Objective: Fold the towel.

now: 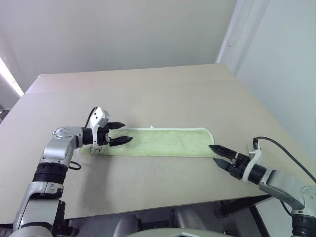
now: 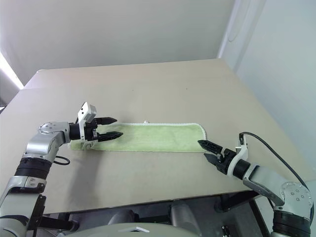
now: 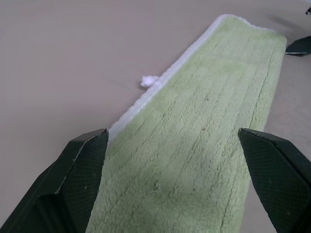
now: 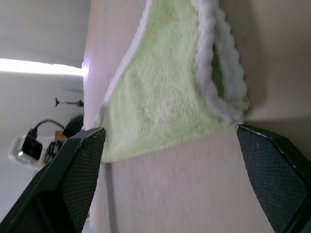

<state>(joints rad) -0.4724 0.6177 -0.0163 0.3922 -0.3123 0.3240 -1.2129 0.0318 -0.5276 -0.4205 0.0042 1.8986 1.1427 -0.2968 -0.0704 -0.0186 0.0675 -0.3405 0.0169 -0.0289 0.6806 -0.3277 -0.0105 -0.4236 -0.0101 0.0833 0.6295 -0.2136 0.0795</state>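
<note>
Lime-green terry, the towel (image 1: pixel 158 141) lies flat on the beige worktop (image 1: pixel 148 94) as a long narrow strip, apparently already doubled lengthwise, though the layers are hard to count from above; its small white loop tag (image 3: pixel 148 81) pokes out at the far long edge. The left end effector (image 1: pixel 120 133) hovers over the strip's left end, fingers spread wide and empty; the right end effector (image 1: pixel 220 156) sits just off the rounded right end, likewise spread and holding nothing. To fold well, the right one should pinch every layer at that end's whitish hem, lift only slightly, and carry it across to the left end, edges aligned; the left one can pin its end against sliding.
</note>
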